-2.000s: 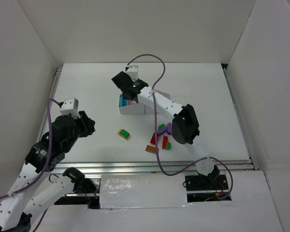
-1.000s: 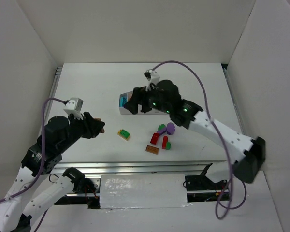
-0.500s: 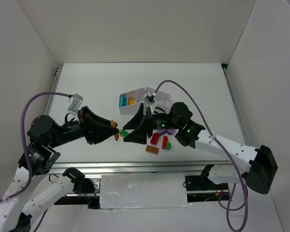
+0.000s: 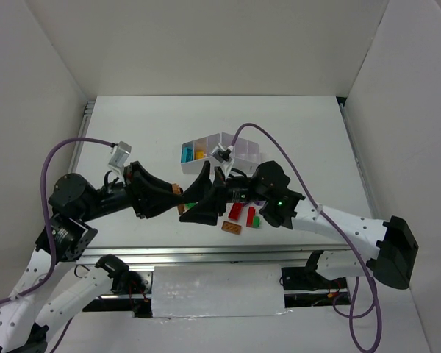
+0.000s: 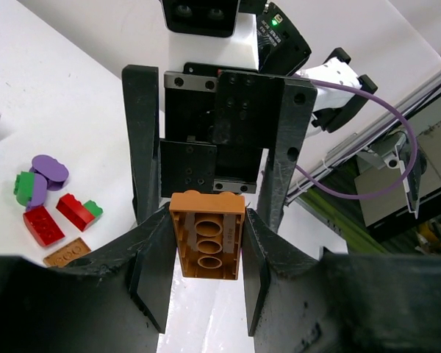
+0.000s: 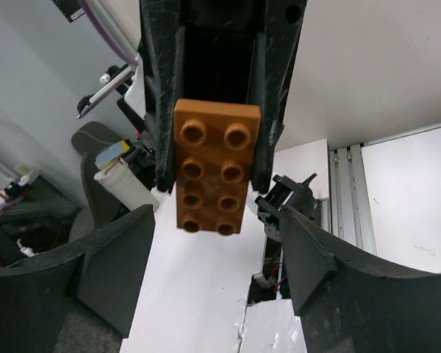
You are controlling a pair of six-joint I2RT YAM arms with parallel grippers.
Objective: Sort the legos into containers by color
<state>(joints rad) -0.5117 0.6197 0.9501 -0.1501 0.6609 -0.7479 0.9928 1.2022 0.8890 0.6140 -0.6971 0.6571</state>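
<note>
The white desk (image 4: 132, 140) carried the tray (image 4: 222, 137) toward its far middle, with something light blue (image 4: 186, 153) in its leftmost compartment and something yellow (image 4: 199, 154) in the next one. Both arms reached in over the desk in front of the tray and met nose to nose. The left claw (image 5: 206, 224) was closed on the brown brick (image 5: 207, 243), gripping its long sides and holding it in the air, clear of the desk and of the tray. The studs faced the right wrist camera and the hollow underside faced the left one. The right claw (image 6: 214, 220) stood wide open – its fingers (image 6: 117, 265) lay on either side of the brick's free end, with a plain gap to the brick in its own view, gripping nothing. The other bricks lay loose on the desk under the right arm, near the tray but outside it: a purple one (image 5: 50, 168) with a green one (image 5: 22, 187) beside it, two red ones (image 5: 42, 224) close together – and a flat brown plate (image 4: 231, 227) nearest the front edge.
</note>
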